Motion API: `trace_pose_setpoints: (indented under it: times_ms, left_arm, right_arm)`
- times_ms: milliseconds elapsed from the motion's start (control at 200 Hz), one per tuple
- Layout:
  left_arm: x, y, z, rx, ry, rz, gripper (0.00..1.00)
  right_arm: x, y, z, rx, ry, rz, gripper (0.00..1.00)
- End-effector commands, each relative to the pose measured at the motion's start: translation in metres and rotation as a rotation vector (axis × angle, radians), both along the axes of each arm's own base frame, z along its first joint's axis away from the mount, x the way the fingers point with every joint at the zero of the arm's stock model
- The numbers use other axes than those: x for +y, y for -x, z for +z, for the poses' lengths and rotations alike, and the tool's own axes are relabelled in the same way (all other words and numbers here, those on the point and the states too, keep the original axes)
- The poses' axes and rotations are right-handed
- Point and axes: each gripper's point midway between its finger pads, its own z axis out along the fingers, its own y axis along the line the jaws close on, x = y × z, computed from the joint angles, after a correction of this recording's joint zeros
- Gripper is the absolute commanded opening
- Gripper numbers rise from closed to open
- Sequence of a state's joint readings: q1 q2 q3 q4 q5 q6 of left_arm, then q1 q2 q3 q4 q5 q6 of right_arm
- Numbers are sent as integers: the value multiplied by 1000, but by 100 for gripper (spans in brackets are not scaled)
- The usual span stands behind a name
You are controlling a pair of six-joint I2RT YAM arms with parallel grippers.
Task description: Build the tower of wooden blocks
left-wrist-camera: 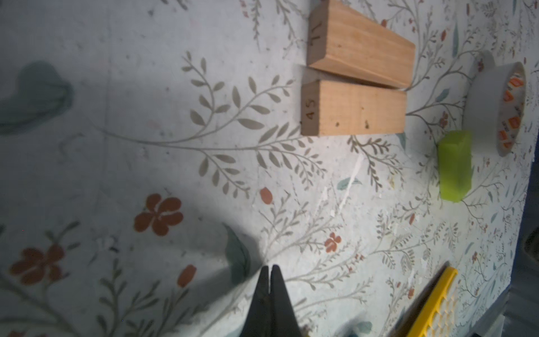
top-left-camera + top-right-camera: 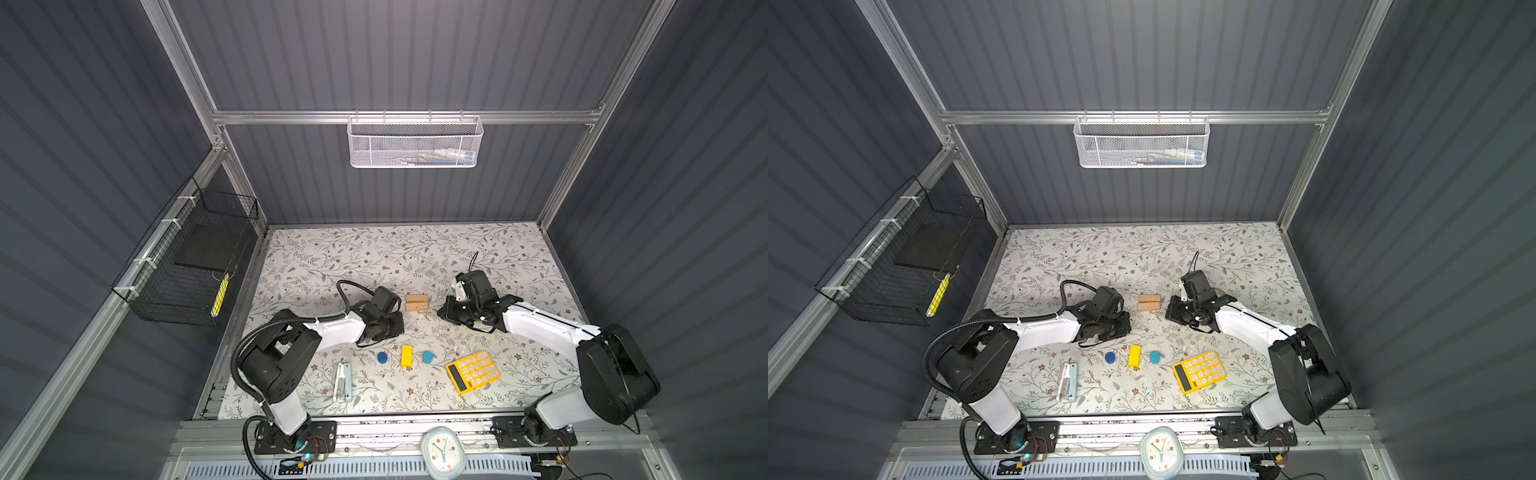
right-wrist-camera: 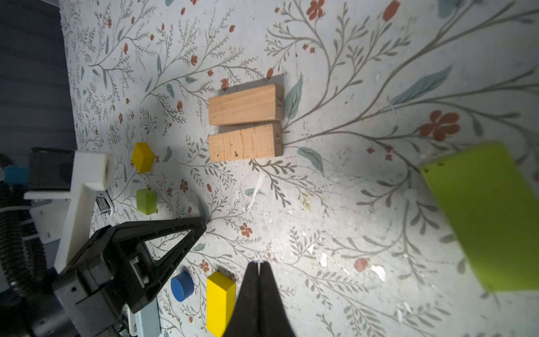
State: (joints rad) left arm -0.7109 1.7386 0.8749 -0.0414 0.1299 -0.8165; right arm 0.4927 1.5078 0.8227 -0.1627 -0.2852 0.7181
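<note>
Wood block tower pieces lie unstacked on the floral table (image 2: 498, 257). At mid-table two tan bars (image 2: 417, 302) touch side by side, their ends handwritten "71" and "45". Nearer the robot, a yellow bar (image 2: 407, 356) lies between a darker blue cylinder (image 2: 382, 357) and a lighter blue cylinder (image 2: 427, 356). A yellow cube (image 3: 142, 157) and a lime-green cube (image 3: 146, 201) sit by the left arm, and a lime-green bar (image 1: 455, 166) lies just beside a tape roll (image 1: 493, 102) whose orange print is unreadable. The left gripper (image 1: 269, 280) and right gripper (image 3: 259, 264) are both clenched on nothing, either side of the tan bars.
</note>
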Motion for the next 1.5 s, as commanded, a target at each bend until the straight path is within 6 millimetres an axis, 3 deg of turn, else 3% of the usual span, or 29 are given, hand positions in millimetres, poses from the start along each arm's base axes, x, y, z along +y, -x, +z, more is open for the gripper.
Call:
trace_pose_setpoints:
  times_ms: [0, 365, 660, 1496]
  left_arm:
    - [-8, -16, 1, -2, 43, -13, 0]
    - [-15, -33, -21, 41, 34, -42, 0]
    - [-17, -36, -25, 52, 24, -44, 0]
    - [-19, -41, -29, 53, 18, -40, 0]
  right_arm:
    - [4, -2, -8, 14, 2, -2, 0]
    - [3, -9, -30, 56, 55, -5, 0]
    - [5, -13, -43, 80, 70, -6, 0]
    - [15, -23, -50, 86, 41, -8, 0]
